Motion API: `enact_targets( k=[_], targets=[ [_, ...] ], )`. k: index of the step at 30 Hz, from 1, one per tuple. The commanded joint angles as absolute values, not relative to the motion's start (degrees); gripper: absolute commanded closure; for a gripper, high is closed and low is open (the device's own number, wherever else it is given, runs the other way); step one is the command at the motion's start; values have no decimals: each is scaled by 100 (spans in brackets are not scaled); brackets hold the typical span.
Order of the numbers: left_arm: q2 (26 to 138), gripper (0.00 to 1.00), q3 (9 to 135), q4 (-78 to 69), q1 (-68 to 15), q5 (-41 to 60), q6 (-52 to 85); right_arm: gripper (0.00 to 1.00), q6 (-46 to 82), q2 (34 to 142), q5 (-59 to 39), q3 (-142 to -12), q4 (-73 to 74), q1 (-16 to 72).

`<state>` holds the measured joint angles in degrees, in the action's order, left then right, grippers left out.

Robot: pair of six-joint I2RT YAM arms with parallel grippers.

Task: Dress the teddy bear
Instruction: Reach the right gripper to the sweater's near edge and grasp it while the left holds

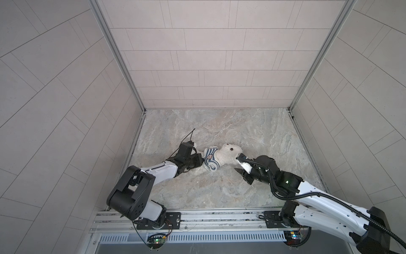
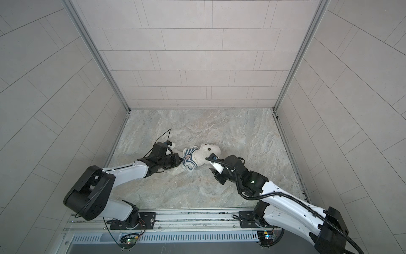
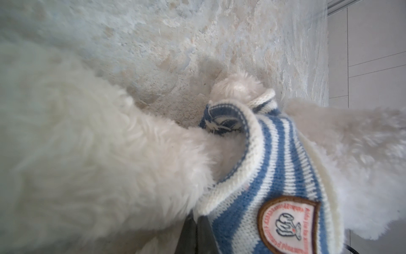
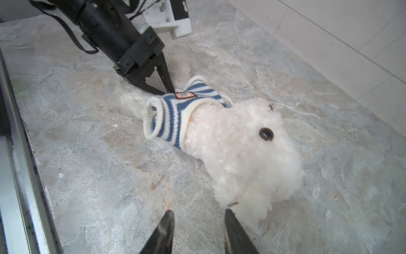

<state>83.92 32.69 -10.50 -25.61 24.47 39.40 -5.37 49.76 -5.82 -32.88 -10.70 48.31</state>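
Observation:
The teddy bear (image 1: 228, 154) (image 2: 208, 151) lies on its side on the marble floor, head toward the right arm. A blue-and-white striped shirt (image 1: 210, 159) (image 2: 189, 158) (image 4: 173, 112) with a badge (image 3: 287, 224) covers its torso, and one sleeve hangs empty. My left gripper (image 1: 203, 159) (image 2: 180, 158) (image 3: 197, 216) (image 4: 169, 91) is shut on the shirt's hem beside the bear's lower body (image 3: 87, 143). My right gripper (image 1: 238, 164) (image 2: 209, 165) (image 4: 198, 211) stands open just off the bear's head (image 4: 241, 149), with only floor between its fingers.
Tiled walls (image 1: 219, 66) enclose the marble floor (image 1: 219, 193) on three sides. A metal rail (image 1: 219, 217) runs along the front edge where both arms are mounted. The left arm's body (image 4: 114, 35) slants down over the floor toward the bear.

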Motion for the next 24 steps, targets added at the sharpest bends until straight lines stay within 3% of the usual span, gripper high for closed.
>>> enact_targets(
  k=[1, 4, 6, 24],
  targets=[
    [8482, 100, 3306, -1081, -2600, 2467, 3982, 71, -1067, 5384, -636, -3515, -854, 5223],
    [8480, 100, 3311, -1080, -2606, 2492, 3995, 93, -1141, 5966, -713, -3927, -623, 5466],
    [8481, 100, 3325, -1107, -2608, 2528, 4025, 100, -1211, 6328, -680, -4102, -526, 5602],
    [8551, 100, 3429, -1021, -2604, 2706, 4078, 100, -1912, 8062, -162, -4763, -440, 5775]
  ],
)
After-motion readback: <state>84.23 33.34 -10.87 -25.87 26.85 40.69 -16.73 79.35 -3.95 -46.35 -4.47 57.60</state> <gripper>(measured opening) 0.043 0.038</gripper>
